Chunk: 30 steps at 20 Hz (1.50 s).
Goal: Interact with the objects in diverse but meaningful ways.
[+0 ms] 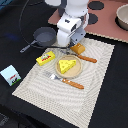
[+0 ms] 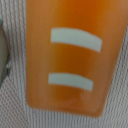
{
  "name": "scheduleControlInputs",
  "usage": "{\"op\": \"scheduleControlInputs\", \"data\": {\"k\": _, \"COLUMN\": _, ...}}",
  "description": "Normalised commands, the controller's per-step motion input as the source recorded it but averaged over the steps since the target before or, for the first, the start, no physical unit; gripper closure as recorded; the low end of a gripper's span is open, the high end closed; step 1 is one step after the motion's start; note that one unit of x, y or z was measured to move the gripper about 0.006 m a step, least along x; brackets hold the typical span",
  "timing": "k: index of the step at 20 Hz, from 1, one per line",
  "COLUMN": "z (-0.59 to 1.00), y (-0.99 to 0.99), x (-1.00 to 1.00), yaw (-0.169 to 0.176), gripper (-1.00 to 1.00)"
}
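The orange-brown bread block (image 1: 78, 49) lies on the woven placemat (image 1: 100, 75), just past the round tan plate (image 1: 67, 67). It fills the wrist view (image 2: 75, 55), where its two pale score marks show. My gripper (image 1: 74, 45) hangs right over the block; the hand's body hides the fingers, and none show in the wrist view. The yellow holed cheese wedge (image 1: 66, 64) sits on the plate. The yellow red-labelled box (image 1: 45, 58) lies towards the exterior view's left of the plate. The grey saucepan (image 1: 44, 35) and the small white carton (image 1: 11, 74) stand off the mat.
An orange-handled knife (image 1: 86, 58) lies beside the bread block and an orange-handled fork (image 1: 67, 81) lies in front of the plate. A pink toy hob (image 1: 102, 25) with black burners and a bowl (image 1: 122, 17) stand at the back. A grey edge (image 2: 2, 50) shows in the wrist view.
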Motion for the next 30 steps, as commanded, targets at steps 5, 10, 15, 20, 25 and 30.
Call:
{"op": "scheduleControlInputs", "data": {"k": 5, "z": -0.03, "y": 0.11, "x": 0.29, "yaw": -0.026, "gripper": 1.0}}
{"op": "scheduleControlInputs", "data": {"k": 10, "z": 0.07, "y": 0.15, "x": 0.43, "yaw": -0.036, "gripper": 1.0}}
{"op": "scheduleControlInputs", "data": {"k": 15, "z": 0.06, "y": 0.15, "x": 0.44, "yaw": -0.033, "gripper": 1.0}}
{"op": "scheduleControlInputs", "data": {"k": 20, "z": 0.49, "y": 0.23, "x": 0.14, "yaw": -0.02, "gripper": 1.0}}
{"op": "scheduleControlInputs", "data": {"k": 25, "z": 0.99, "y": 0.33, "x": 0.15, "yaw": -0.024, "gripper": 1.0}}
{"op": "scheduleControlInputs", "data": {"k": 30, "z": 0.86, "y": 0.01, "x": 0.16, "yaw": -0.014, "gripper": 1.0}}
